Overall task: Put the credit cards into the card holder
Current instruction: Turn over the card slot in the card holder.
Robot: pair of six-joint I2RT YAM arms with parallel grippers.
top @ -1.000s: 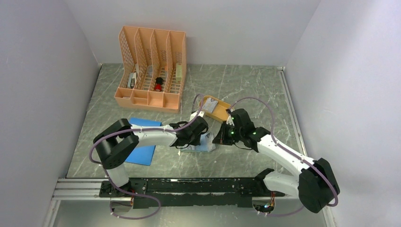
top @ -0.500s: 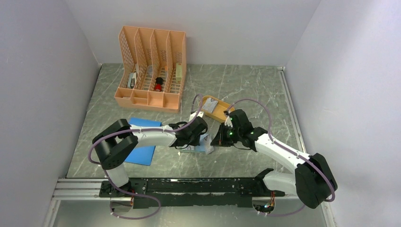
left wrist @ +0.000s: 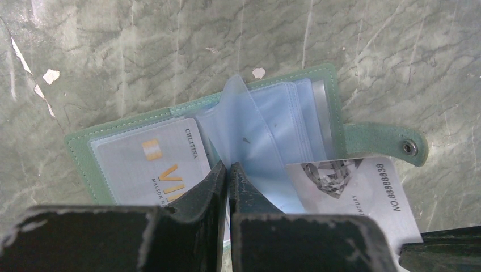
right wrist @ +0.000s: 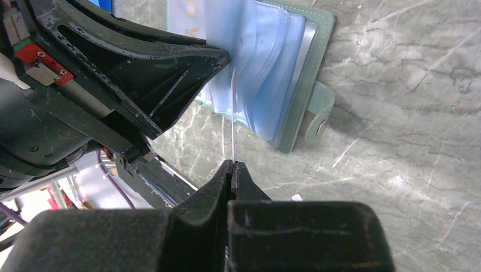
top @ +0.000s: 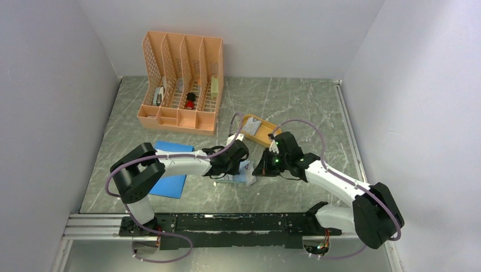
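Okay, left gripper (left wrist: pixel 228 167) is pinched tight on one clear blue pocket leaf (left wrist: pixel 244 124) of the card holder (left wrist: pixel 336 102), lifting that leaf up off the rest. Right gripper (right wrist: pixel 232 164) is clamped fully on a credit card (left wrist: pixel 363 187), a pale one with a diamond print and a number, seen edge-on from the right wrist. The card's far edge reaches the fanned pockets just beside the left fingertips; can't tell if it is inside a slot. Card holder lies open and flat on the marble table (left wrist: pixel 113 56), between the two grippers near mid-table, snap tab (left wrist: pixel 385 144) sticking out on the side of the held card. A second card (left wrist: pixel 153 161) with gold lettering sits in the pocket on the other half. Further out: mustard tray (top: pixel 258 129) just behind the grippers, blue pad (top: pixel 170 181) under the left arm, orange file rack (top: pixel 181 85) well back by the wall
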